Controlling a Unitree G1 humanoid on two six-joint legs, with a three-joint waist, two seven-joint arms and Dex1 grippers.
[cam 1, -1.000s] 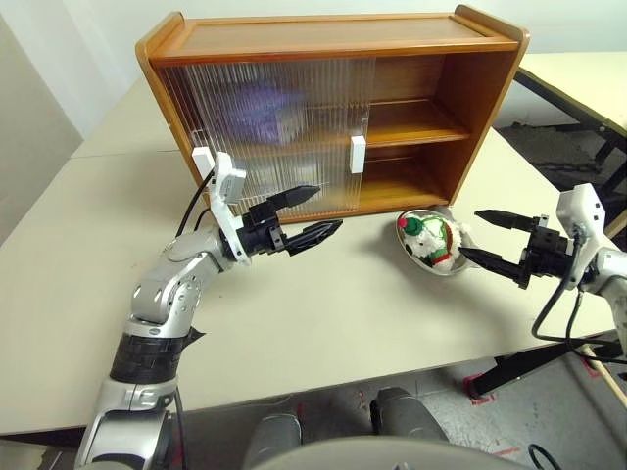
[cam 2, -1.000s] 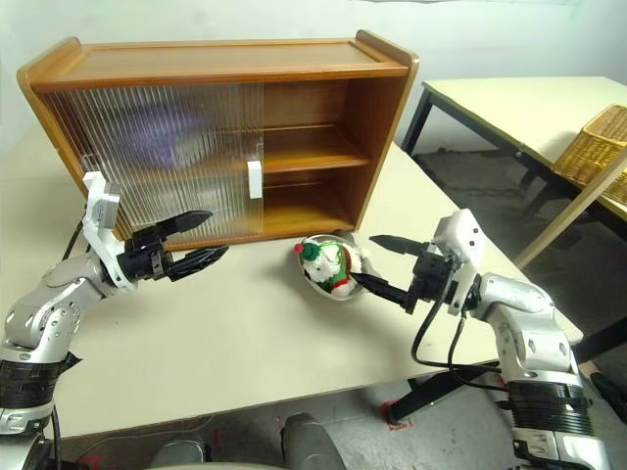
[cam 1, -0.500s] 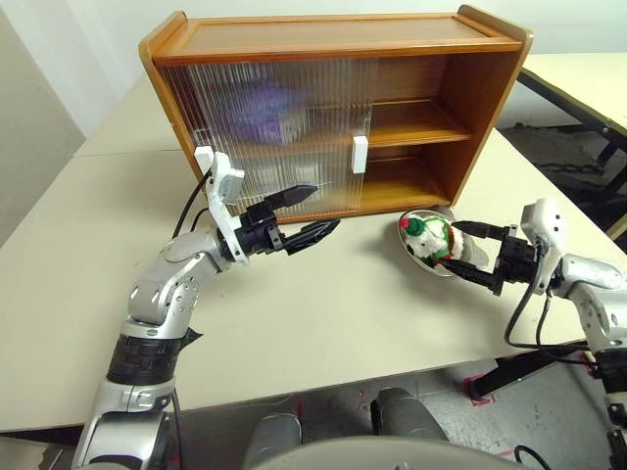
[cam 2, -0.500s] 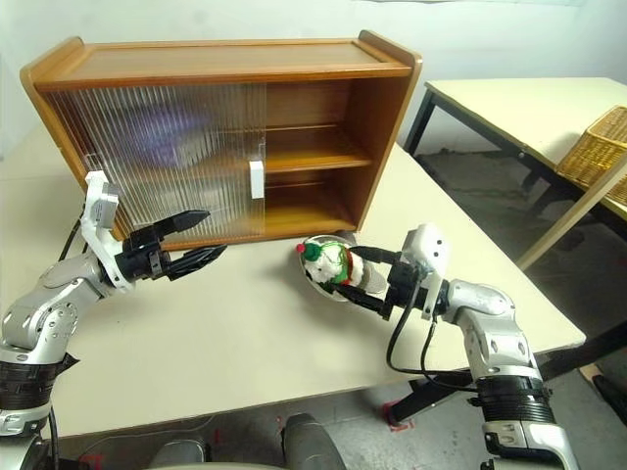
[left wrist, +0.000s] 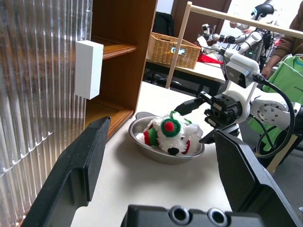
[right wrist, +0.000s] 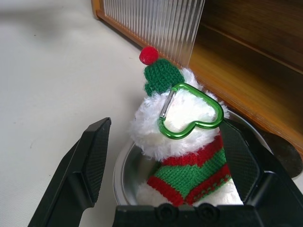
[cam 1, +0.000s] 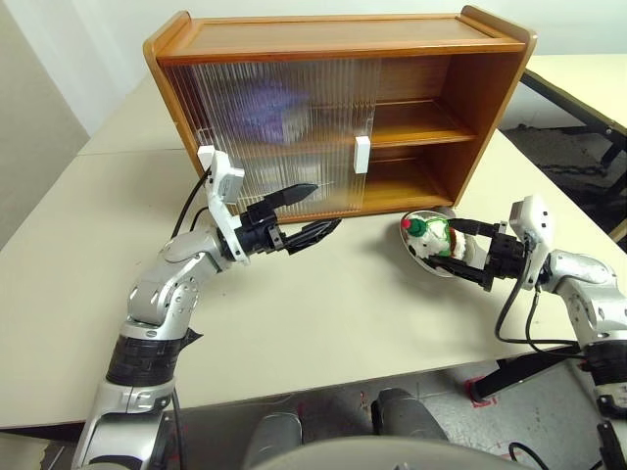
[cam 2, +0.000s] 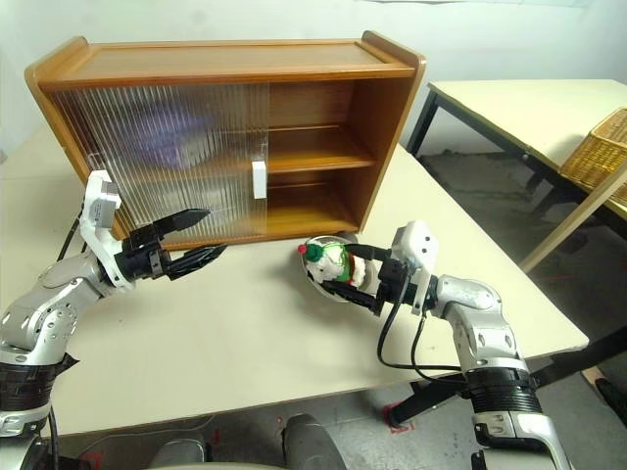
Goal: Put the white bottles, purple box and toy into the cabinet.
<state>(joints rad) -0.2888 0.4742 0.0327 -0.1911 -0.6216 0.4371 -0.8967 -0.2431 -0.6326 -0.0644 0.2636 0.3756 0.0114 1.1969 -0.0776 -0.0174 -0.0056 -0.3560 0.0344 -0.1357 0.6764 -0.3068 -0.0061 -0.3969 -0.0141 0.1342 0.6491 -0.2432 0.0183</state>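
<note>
Bright, even room light; soft shadows fall on the tabletop (cam 1: 323, 294) under the arms. Head views bow at the edges. Wrist views blur the near black fingers (right wrist: 90, 161).

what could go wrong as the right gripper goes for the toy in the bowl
The right gripper is open around the toy, which lies in a metal bowl. Closing low, a finger could catch the bowl's rim and tip or drag it. The green clip on the toy might snag a finger. The bowl sits near the cabinet, so a shove could knock it against the wood.

Robot lab, other robot arms (left wrist: 236, 35), plain tables (cam 2: 509, 108), wicker basket (left wrist: 173, 49)
</note>
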